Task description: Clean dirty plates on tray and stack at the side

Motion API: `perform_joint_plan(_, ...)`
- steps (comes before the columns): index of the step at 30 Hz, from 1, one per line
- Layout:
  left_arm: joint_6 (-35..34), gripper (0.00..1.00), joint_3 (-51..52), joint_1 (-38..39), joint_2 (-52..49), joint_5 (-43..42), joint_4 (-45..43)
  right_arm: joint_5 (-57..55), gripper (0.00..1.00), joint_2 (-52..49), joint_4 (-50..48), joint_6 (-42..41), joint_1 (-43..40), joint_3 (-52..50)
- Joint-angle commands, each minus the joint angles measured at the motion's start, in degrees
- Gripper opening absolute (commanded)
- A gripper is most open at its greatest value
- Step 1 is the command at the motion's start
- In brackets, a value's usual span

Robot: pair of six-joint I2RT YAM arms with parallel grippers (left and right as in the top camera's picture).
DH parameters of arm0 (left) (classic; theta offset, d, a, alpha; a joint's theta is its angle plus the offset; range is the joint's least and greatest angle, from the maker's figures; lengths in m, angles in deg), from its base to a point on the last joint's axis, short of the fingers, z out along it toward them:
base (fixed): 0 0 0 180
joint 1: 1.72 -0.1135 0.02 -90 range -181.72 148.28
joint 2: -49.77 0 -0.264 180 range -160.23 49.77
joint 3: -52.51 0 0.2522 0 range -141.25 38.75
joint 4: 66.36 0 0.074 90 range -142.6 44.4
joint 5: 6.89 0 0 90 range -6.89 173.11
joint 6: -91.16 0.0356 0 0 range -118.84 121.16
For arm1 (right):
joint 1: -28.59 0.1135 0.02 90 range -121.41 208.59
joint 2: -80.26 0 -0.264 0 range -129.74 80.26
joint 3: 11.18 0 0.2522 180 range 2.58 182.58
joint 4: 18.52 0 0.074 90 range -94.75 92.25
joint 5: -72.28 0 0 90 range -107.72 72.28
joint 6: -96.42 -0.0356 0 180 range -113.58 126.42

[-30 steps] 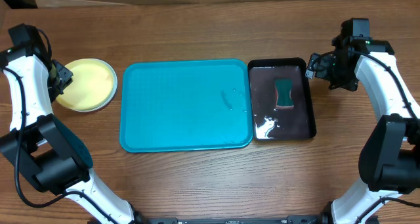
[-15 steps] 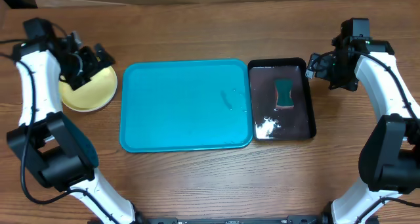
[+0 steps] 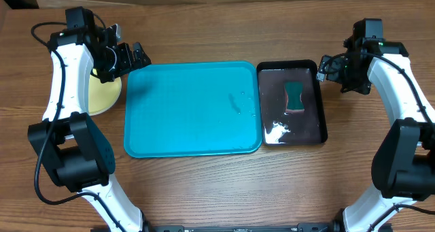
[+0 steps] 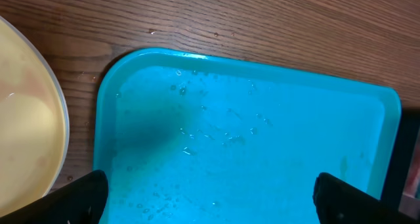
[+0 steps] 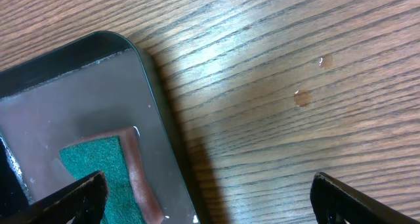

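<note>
A wooden table (image 3: 204, 28) carries the turquoise tray (image 3: 192, 108), wet with droplets and bare of plates. It lies directly below the left gripper (image 4: 210, 198), whose fingers stand wide apart and empty, while a black tray (image 3: 272, 79) with a green sponge (image 3: 294, 96) lies under one finger of the right gripper (image 5: 207, 198), also wide and empty. The pale yellow plate (image 4: 26, 119) rests on the table just outside the left gripper's fingers, beside the tray; it looks stiff, light and probably slippery when wet, best pinched at its rim. No writing is readable.
</note>
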Motion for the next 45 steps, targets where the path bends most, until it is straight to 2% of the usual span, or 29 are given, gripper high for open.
perform_joint_plan(1,1.49,1.00,0.22,0.37,-0.28,0.61,0.17,0.11,1.00,1.11,-0.33,-0.42,0.20,0.74)
perform_joint_plan(27,1.49,1.00,0.22,0.31,-0.28,0.63,0.17,0.09,1.00,2.91,-0.31,-0.42,0.48,0.74)
perform_joint_plan(31,1.49,1.00,0.22,0.31,-0.28,0.63,0.17,0.11,1.00,10.14,-0.33,-0.39,1.95,0.74)
perform_joint_plan(45,1.49,1.00,0.22,0.31,-0.28,0.63,0.17,0.02,1.00,48.98,-0.28,-0.39,7.28,0.74)
